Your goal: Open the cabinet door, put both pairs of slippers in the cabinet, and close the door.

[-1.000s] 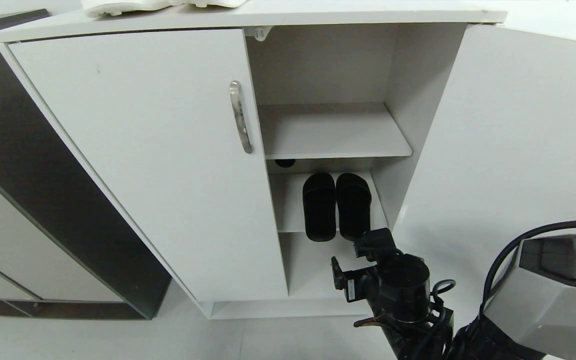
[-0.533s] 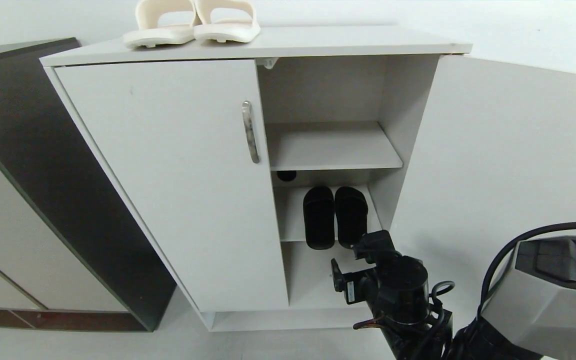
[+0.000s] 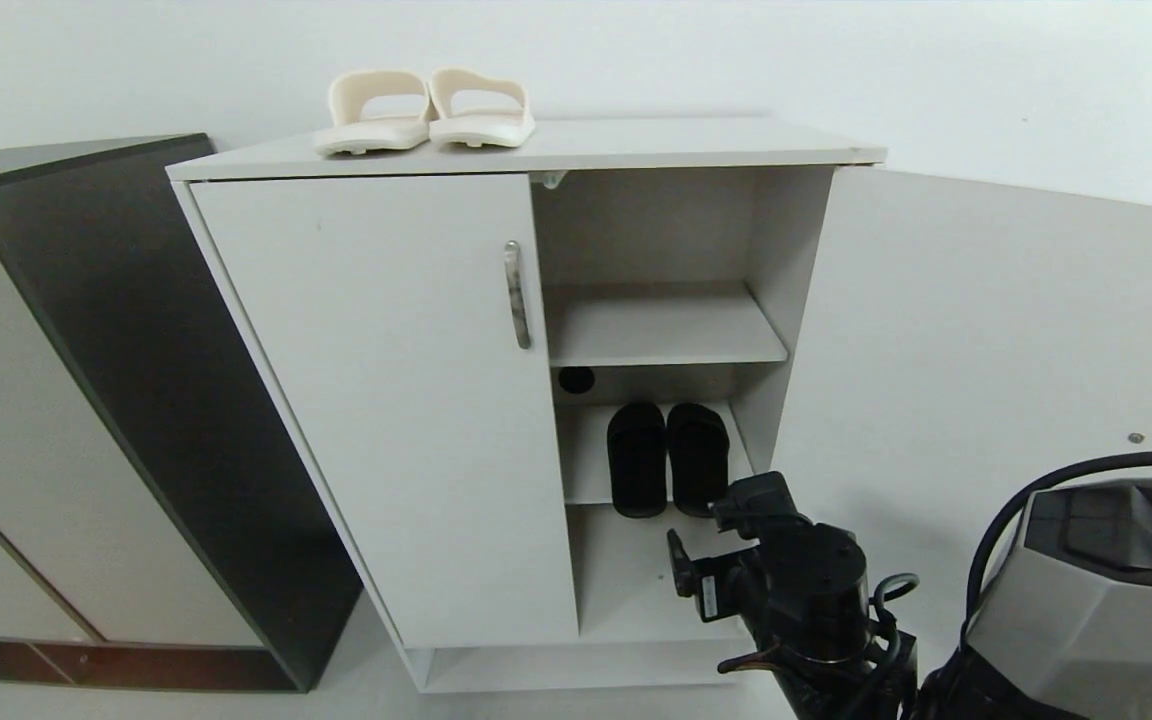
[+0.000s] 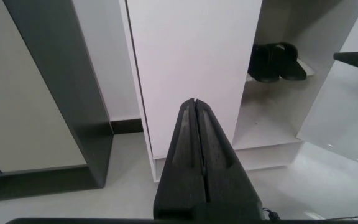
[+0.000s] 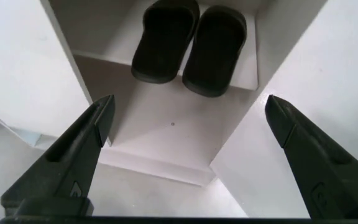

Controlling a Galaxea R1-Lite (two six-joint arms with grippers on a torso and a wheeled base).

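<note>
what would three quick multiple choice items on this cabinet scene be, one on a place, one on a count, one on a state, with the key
1. Where is the cream pair of slippers?
A. on top of the cabinet
B. on the floor
C. on the upper shelf

2. How many black slippers lie inside the cabinet?
A. one
B. two
C. four

3. How is the right hand?
A. shut on a slipper
B. shut on the door handle
C. open and empty

Key:
1 A, the cream pair sits on the cabinet's top panel.
2 B, two black slippers lie side by side on a shelf.
3 C, its fingers stand wide apart with nothing between them.
</note>
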